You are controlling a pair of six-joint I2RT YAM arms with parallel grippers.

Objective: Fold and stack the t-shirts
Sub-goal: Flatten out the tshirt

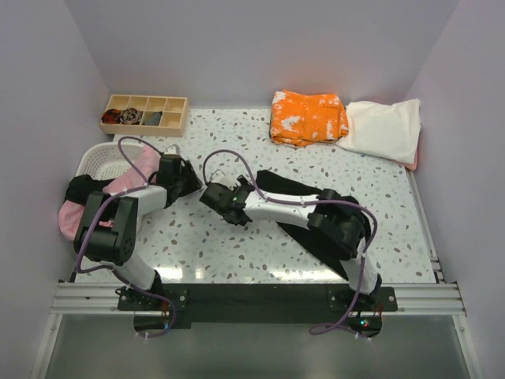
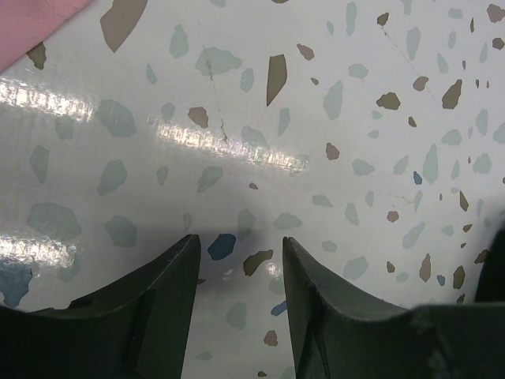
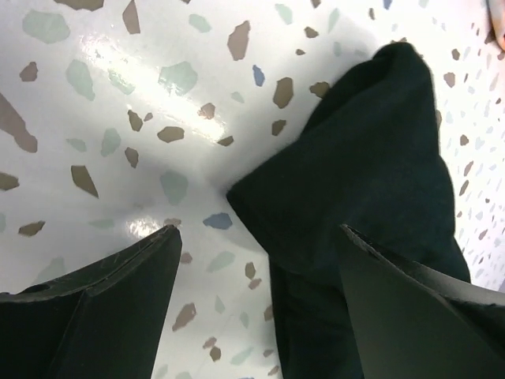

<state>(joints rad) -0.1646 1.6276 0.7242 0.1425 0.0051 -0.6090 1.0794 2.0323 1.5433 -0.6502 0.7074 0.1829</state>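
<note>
The black t-shirt [image 1: 278,182] lies mostly flat on the table under my right arm. In the right wrist view its corner [image 3: 371,150] lies between the spread fingers. My right gripper [image 1: 215,197] [image 3: 259,229] is open and low over that corner, holding nothing. My left gripper [image 1: 188,178] [image 2: 239,238] is open and empty over bare table. A pink t-shirt [image 1: 130,178] hangs out of the basket, and its edge shows in the left wrist view [image 2: 31,20]. The orange white-blotched t-shirt [image 1: 308,117] and the cream t-shirt [image 1: 384,126] lie folded at the back right.
A white slotted basket [image 1: 99,158] stands at the left edge with pink and black cloth spilling over it. A wooden compartment tray [image 1: 146,111] stands at the back left. Purple walls close in three sides of the speckled table [image 1: 237,253].
</note>
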